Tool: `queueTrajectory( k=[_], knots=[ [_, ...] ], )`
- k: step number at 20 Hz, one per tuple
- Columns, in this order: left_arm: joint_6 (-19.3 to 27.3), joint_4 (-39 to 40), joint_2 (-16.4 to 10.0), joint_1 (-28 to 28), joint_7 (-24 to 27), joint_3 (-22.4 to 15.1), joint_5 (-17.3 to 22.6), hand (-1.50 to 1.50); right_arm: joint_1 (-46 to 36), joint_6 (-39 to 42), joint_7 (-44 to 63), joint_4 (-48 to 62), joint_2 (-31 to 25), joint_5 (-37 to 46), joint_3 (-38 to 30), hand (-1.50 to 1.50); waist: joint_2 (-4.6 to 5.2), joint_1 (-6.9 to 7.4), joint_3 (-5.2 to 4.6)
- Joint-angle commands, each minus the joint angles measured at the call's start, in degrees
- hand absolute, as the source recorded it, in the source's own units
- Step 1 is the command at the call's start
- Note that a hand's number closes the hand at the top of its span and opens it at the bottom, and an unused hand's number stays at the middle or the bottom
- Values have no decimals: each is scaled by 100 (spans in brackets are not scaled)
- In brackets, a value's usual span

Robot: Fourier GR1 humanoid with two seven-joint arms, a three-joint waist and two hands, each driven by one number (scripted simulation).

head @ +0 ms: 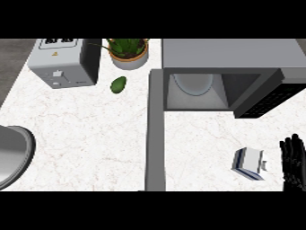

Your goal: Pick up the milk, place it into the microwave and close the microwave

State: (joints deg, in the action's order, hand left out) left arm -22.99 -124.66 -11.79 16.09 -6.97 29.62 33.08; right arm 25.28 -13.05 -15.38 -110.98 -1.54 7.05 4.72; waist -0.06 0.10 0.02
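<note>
Milk (250,164) sits on white marble tabletop (82,126), front right, just beside right hand (297,173). Hand's fingers (294,146) straight, slightly apart, not touching it. Microwave (234,56) behind, door (155,134) swung open twd front. Back left: toaster (62,63), plant (128,51), green fruit (118,84). Steel basin (3,157) at left edge. Grey floor (3,58) beyond tabletop. Milk's print too small to read.

The milk (250,164), a small white carton with blue sides, sat on the counter (82,126) at the near right. The grey microwave (234,56) stood open at the far right, its door (156,130) swung out on the left side.
</note>
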Motion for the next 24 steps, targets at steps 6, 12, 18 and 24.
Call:
queueTrajectory(
  k=[6, 12, 18, 24],
  knots=[
    [174, 130, -5, -474, -265, 40, -131, -150, -263, 276, -1158, 1637, -162, -544, -851, -150, 6, -27, 0],
    [-337, -76, 231, 53, -142, 378, 168, -150, -718, 634, -1891, 2915, -276, -897, -1305, -150, 3, 11, 0],
    [-549, -146, 347, 89, -205, 461, 148, -150, -779, 929, -2803, 3850, -382, -873, -1455, -150, 3, 2, 0],
    [-463, -175, 110, -105, -537, 814, 515, -150, -1363, 608, -3030, 4560, -284, -649, -1480, -150, 2, 4, -1]
  ],
)
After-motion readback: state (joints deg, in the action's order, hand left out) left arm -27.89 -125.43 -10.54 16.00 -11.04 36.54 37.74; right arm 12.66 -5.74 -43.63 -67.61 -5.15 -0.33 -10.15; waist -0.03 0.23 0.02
